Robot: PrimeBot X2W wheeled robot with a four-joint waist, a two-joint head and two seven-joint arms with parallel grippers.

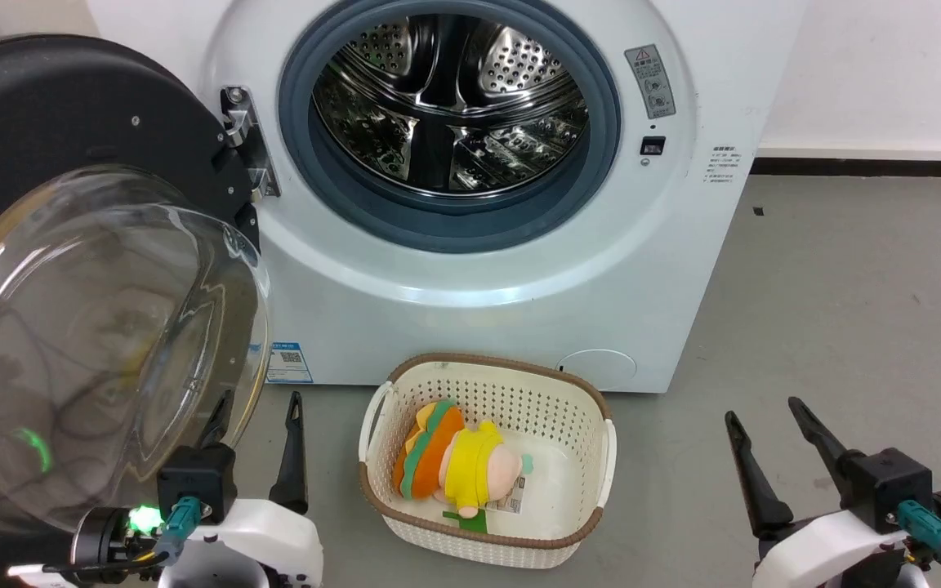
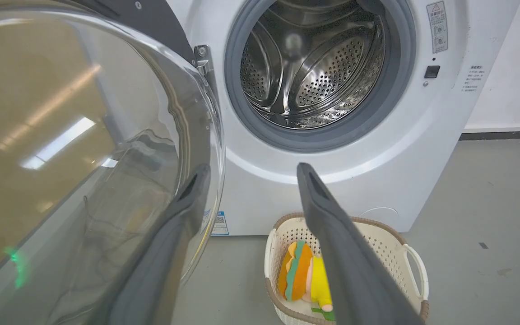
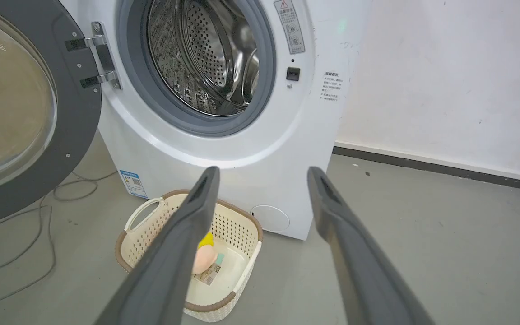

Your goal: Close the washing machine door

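One large round black-framed washing machine door, with a bulging clear glass window, is seen standing wide open just to the left of the left gripper. That gripper's two long dark fingers are spread apart and nothing is held between them. Its left finger is set just beside the rim of the glass; whether it touches cannot be told. One big white front-loading washing machine is faced ahead of both grippers, its single perforated steel drum ringed by one grey rubber gasket. The right gripper is likewise spread and empty, well to the right of the door. Between the two grippers and slightly ahead, one cream perforated plastic basket is set on the grey floor, with one orange, green and yellow plush toy laid inside. One small blue label is stuck on the machine just ahead of the left gripper's fingertips.
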